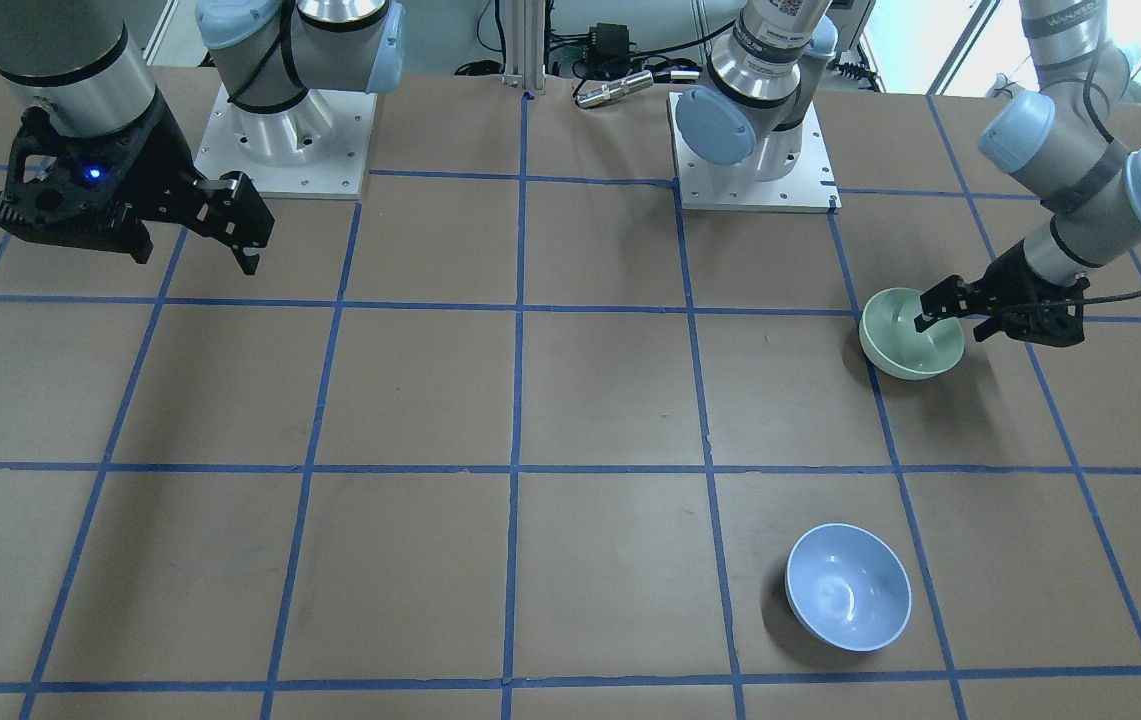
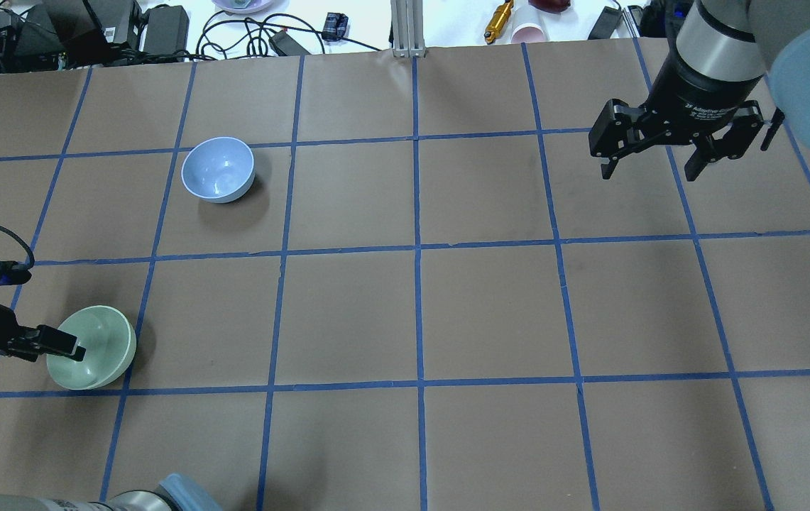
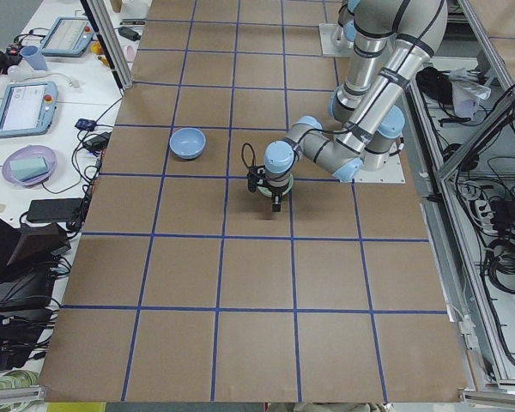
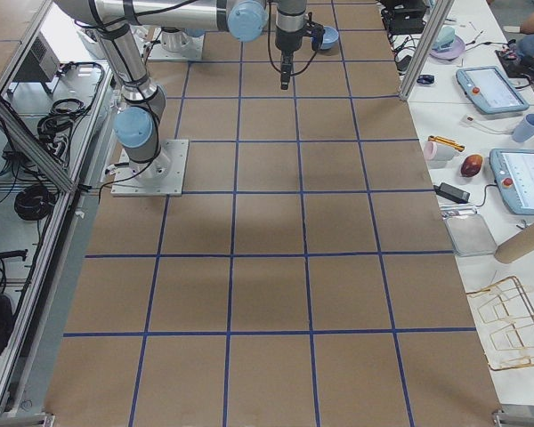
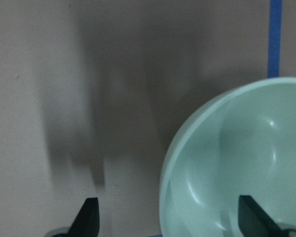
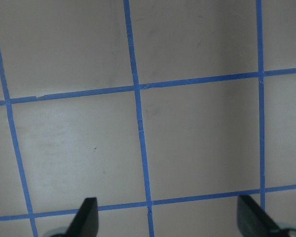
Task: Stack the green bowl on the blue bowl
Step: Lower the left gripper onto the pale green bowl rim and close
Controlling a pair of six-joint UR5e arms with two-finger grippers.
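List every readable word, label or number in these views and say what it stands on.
"2F Adaptive G…", partly legible: black collar above the right gripper.
"WAN…", rest blurred: grey upper link of the left arm.
Patterned sticker on the left arm: too small to read.
Pale mint-green round bowl, light periwinkle-blue round bowl: no markings.

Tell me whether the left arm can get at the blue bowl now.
Probably yes. The blue bowl sits on that arm's side, with only bare table between it and the green bowl, whose rim the open left gripper straddles.
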